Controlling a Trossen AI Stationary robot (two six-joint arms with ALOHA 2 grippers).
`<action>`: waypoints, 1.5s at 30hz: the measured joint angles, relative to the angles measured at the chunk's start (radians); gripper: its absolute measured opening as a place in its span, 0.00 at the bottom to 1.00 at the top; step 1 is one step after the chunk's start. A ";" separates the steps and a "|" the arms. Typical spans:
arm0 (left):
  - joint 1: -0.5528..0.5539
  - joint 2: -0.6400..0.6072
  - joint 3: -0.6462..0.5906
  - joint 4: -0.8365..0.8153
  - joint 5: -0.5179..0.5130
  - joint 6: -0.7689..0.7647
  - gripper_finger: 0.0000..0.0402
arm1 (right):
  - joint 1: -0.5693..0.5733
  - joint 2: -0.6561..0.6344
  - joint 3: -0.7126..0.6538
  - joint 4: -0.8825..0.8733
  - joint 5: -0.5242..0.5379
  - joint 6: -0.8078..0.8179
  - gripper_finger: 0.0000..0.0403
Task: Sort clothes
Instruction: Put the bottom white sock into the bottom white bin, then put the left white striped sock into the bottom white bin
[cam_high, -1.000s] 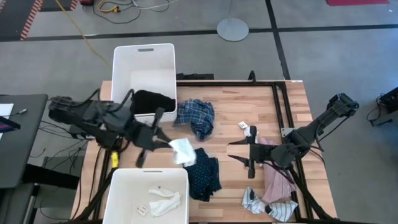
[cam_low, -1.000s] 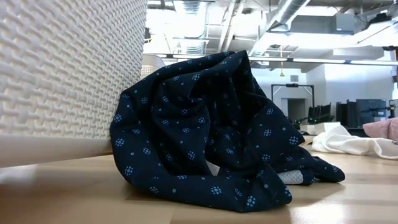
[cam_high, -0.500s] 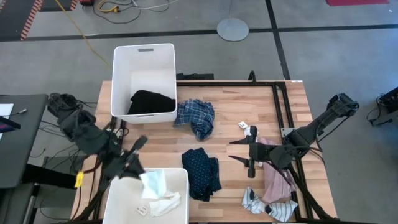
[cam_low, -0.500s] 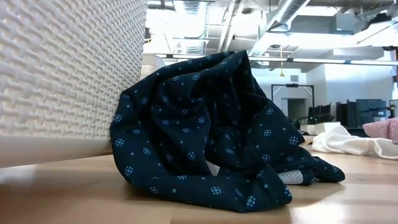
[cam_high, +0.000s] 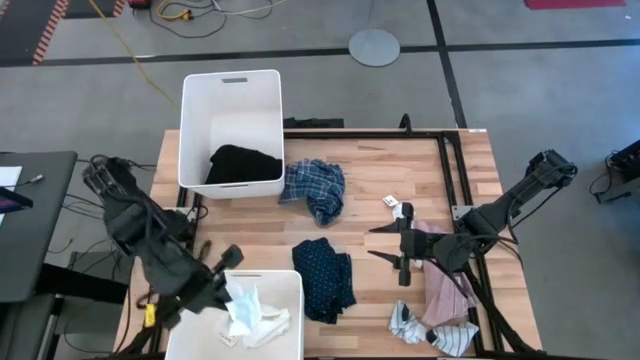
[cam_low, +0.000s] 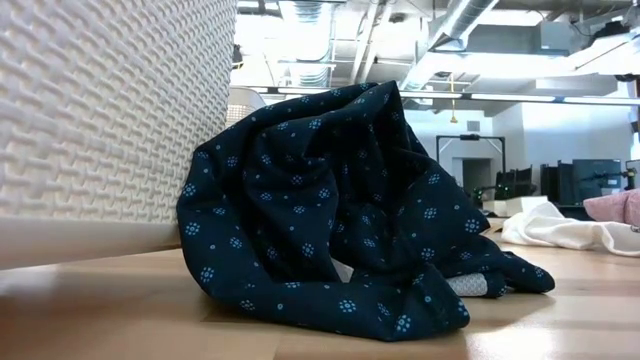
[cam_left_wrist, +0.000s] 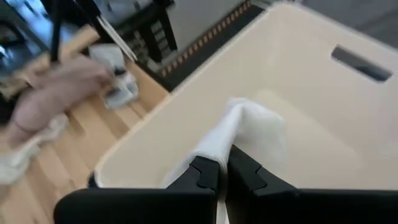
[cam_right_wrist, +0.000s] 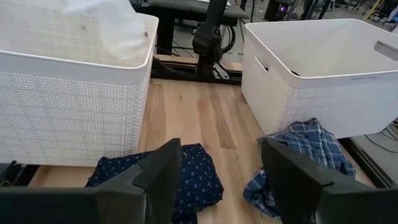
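Observation:
My left gripper (cam_high: 226, 287) is over the near white bin (cam_high: 190, 300) at the table's near left, shut on a white sock (cam_high: 243, 300); the left wrist view shows the sock (cam_left_wrist: 245, 124). More white socks (cam_high: 268, 323) lie in that bin. A black piece (cam_high: 240, 163) lies in the far white bin (cam_high: 232, 95). The blue plaid shirt (cam_high: 315, 188) and navy dotted piece (cam_high: 325, 275) lie on the table. My right gripper (cam_high: 400, 245) is open and empty beside the pink shirt (cam_high: 447, 290) and striped socks (cam_high: 425, 325). My left gripper pinches one end of the white sock (cam_left_wrist: 217, 149) between its two fingers (cam_left_wrist: 202, 174). The fingers slant down toward the near bin from the table's left side. The sock hangs beyond the fingertips inside the bin's rim; whether it touches the bin's floor I cannot tell.
The navy dotted piece (cam_low: 340, 210) lies right against the near bin's wall (cam_low: 100, 110). In the right wrist view the two bins (cam_right_wrist: 68, 93) (cam_right_wrist: 323, 62) stand apart with bare wood between them. A dark metal frame (cam_high: 450, 150) runs along the table's right side.
My left gripper has carried the white sock from the middle of the table toward the near left, and now holds it over the near bin, lower than before. My right gripper has kept still.

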 joint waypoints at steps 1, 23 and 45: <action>-0.001 0.013 0.000 -0.009 0.000 -0.008 0.00 | 0.000 0.000 0.000 0.000 -0.003 0.000 0.59; 0.007 0.303 -0.001 -0.179 0.003 -0.169 0.01 | 0.128 0.031 -0.001 -0.113 -0.042 0.171 0.59; 0.062 0.311 -0.224 -0.035 0.090 -0.273 0.25 | 0.213 0.119 -0.001 -0.135 -0.084 0.319 0.59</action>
